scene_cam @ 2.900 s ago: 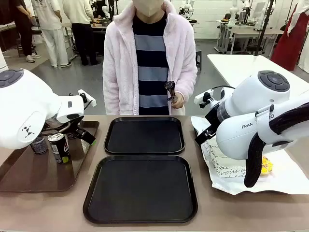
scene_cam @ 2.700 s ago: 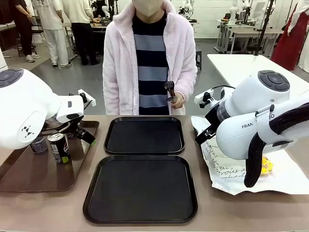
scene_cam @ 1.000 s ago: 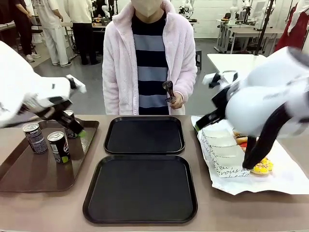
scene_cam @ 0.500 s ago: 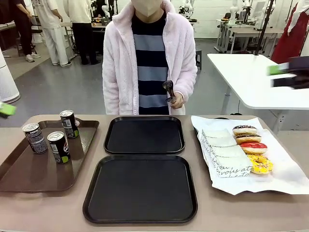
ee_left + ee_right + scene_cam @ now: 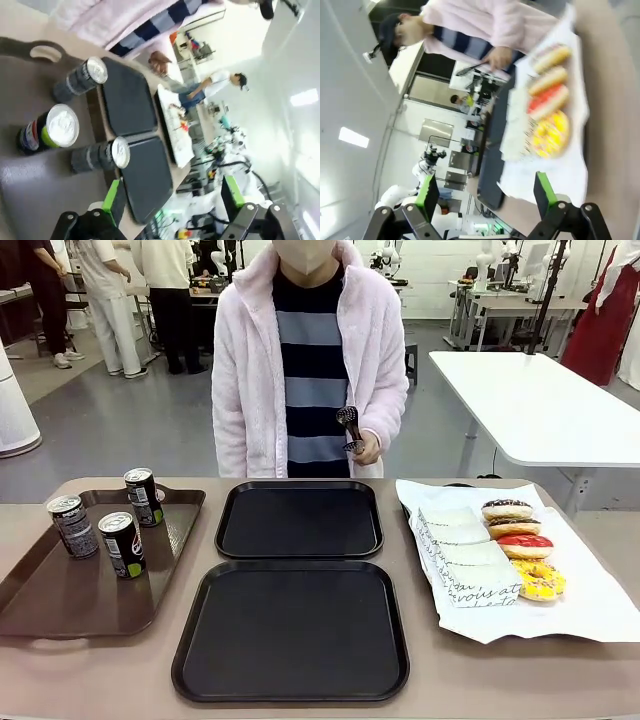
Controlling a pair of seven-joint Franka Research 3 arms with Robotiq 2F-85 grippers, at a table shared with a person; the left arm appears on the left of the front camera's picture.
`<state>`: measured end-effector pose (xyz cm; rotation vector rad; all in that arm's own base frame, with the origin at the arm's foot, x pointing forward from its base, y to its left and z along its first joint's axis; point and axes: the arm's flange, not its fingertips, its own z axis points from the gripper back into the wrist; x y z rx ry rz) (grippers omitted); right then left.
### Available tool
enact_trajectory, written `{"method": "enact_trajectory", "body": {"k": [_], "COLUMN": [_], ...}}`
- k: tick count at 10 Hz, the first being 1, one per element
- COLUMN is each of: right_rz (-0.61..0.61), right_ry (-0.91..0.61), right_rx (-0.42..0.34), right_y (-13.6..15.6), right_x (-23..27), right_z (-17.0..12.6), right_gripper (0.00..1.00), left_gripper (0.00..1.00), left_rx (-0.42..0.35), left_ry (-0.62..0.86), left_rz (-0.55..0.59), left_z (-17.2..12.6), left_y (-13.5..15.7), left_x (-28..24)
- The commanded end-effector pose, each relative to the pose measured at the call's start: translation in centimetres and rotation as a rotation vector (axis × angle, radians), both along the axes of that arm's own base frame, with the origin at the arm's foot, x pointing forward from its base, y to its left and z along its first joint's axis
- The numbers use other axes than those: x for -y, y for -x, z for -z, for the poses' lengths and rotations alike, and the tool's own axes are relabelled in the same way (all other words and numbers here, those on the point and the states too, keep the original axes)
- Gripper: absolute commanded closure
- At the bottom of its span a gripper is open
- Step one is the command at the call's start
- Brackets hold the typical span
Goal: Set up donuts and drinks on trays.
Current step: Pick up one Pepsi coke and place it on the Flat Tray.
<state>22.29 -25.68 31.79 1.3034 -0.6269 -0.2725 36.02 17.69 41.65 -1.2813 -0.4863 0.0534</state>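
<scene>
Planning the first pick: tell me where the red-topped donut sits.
Front view: the red-topped donut lies on the white paper at the right, between the tan donut and the yellow-topped donut.

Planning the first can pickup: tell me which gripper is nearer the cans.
Left. The left gripper is off to the side of the cans; the right gripper hangs by the donuts, far from them.

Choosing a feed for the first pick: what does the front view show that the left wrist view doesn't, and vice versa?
Front view: four donuts told apart, chocolate, tan, red, yellow, and tongs in the person's hand. Left wrist view: the left end effector, jaws wide apart. Both: three cans on the brown tray, two black trays.
</scene>
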Motion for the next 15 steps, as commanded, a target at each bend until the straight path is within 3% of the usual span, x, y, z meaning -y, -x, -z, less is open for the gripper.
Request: {"method": "enact_trajectory", "body": {"k": [1,3,6,10,13,15], "right_rz": [-0.069,-0.095,-0.064,-0.025,-0.012,0.013], "right_ry": [0.077,0.157,0.201,0.225,0.257,0.284], "right_rx": [-0.095,-0.137,-0.151,-0.044,0.022,0.038], "right_y": [-3.8,-3.9,-3.6,-1.1,0.3,0.6], "right_x": [-0.2,0.3,1.0,2.0,1.8,1.3], "right_z": [-0.5,-1.4,-3.1,-7.6,-10.8,-11.8], "right_gripper": [0.0,0.0,0.0,0.0,0.0,0.0], "left_gripper": [0.0,0.0,0.0,0.0,0.0,0.0], "left_rx": [0.011,0.0,-0.032,-0.052,-0.07,-0.036], "left_ry": [0.061,0.067,-0.064,-0.263,-0.324,-0.277], "left_rz": [-0.021,-0.062,-0.058,-0.049,-0.058,-0.047], "left_z": [-1.3,-2.0,-2.8,-4.0,-3.1,-3.7], "left_y": [-2.4,-2.3,-1.6,-0.6,-1.0,-1.1], "left_x": [0.2,1.0,2.7,4.6,2.5,3.8]}}
